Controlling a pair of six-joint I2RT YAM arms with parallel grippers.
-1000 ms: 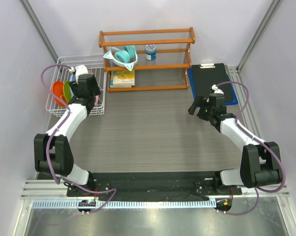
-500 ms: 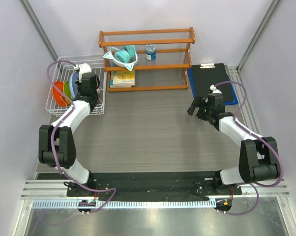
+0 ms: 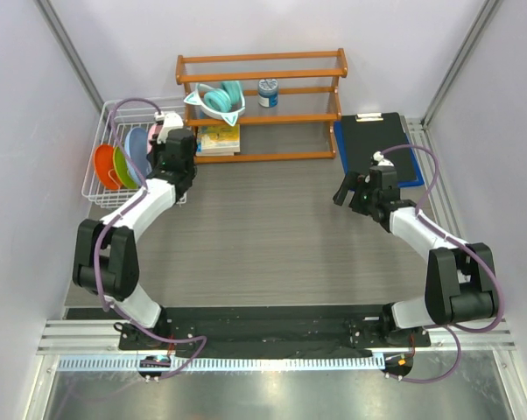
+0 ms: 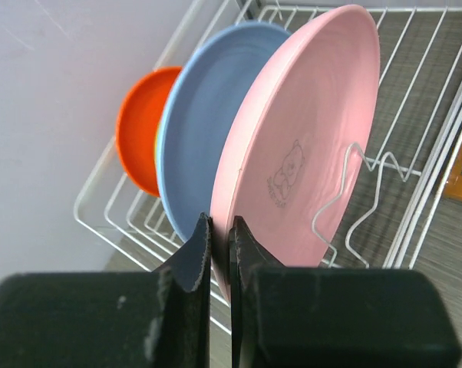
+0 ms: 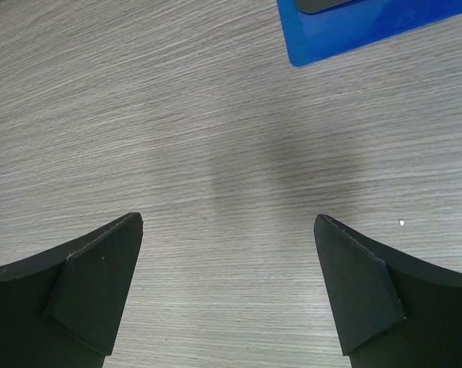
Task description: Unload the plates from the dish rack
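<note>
The white wire dish rack (image 4: 108, 222) holds several plates standing on edge: orange (image 4: 139, 130), a sliver of lime green (image 4: 157, 149), light blue (image 4: 204, 130) and pink (image 4: 308, 138). My left gripper (image 4: 219, 222) is shut on the pink plate's rim, one finger on each face. From above, the left gripper (image 3: 165, 144) hangs over the right side of the rack (image 3: 97, 194), beside the orange (image 3: 103, 166), green (image 3: 121, 166) and blue (image 3: 137, 147) plates. My right gripper (image 5: 229, 222) is open above bare table, seen at mid right (image 3: 344, 191) from above.
An orange-brown wooden shelf (image 3: 262, 118) stands at the back with white and teal cat-ear headphones (image 3: 216, 100), a can (image 3: 268, 92) and books (image 3: 217, 140). A blue clipboard (image 3: 377, 149) lies at the back right, its corner (image 5: 354, 27) in the right wrist view.
The left gripper closed on the pink plate's rim and turned. The right arm barely moved.
</note>
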